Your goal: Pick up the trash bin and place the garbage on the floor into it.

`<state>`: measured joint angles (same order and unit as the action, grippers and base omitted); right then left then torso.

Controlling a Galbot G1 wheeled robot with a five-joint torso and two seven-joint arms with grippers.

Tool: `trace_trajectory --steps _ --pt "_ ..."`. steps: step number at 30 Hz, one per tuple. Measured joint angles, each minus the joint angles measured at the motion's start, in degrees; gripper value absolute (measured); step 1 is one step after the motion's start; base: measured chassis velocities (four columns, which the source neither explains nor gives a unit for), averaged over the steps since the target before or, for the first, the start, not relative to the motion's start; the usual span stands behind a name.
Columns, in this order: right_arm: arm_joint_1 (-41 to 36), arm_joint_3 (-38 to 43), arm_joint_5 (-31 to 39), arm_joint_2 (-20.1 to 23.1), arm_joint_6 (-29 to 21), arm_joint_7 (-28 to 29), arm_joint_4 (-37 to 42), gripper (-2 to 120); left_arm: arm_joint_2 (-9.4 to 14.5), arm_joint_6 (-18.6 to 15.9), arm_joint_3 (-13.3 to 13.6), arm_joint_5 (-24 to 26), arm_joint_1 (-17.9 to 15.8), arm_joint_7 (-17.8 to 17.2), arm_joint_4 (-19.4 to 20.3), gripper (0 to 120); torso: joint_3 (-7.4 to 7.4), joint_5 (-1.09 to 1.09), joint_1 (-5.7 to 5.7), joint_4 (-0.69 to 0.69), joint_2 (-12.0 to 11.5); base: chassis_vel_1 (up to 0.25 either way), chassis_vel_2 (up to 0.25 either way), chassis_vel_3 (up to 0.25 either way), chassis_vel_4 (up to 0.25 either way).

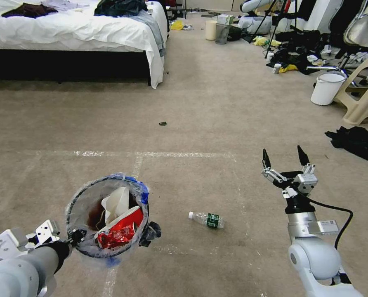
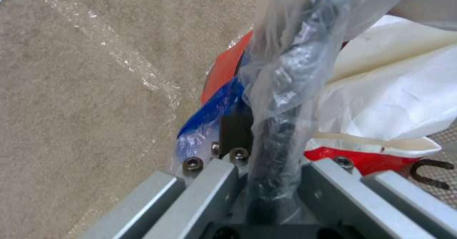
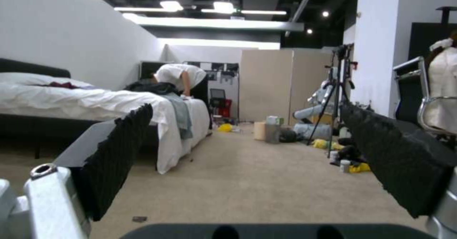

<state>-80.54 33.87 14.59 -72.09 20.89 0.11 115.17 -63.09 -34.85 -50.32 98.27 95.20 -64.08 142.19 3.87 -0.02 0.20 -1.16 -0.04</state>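
A round trash bin point(image 1: 107, 216) lined with crinkly clear plastic edged in blue sits low at near left, already holding white paper, a red-and-white cup and a crushed red can. A green-labelled clear bottle point(image 1: 206, 219) lies on its side on the taupe carpet point(image 1: 217, 119) just right of it.

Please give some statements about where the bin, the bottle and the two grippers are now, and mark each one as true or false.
1. The left gripper holds the trash bin by its rim. True.
2. The trash bin is empty. False: white paper and a crushed red can lie inside it.
3. The green-labelled bottle lies on the floor between the bin and the right arm. True.
4. The right gripper is shut on the bottle. False: it is open and raised, apart from the bottle.
5. The white bucket stands beside the bed. False: it stands by a beige stool.
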Motion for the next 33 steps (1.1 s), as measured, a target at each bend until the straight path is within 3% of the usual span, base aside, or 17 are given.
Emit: trace_trajectory --steps 33 --pt "1.05 -1.17 -0.09 0.61 1.24 -1.70 -3.35 100 0.38 -0.11 0.43 0.31 -1.19 -0.08 -0.64 0 0.00 0.01 0.00 0.00 0.00 -0.004 0.003 0.003 -0.003"
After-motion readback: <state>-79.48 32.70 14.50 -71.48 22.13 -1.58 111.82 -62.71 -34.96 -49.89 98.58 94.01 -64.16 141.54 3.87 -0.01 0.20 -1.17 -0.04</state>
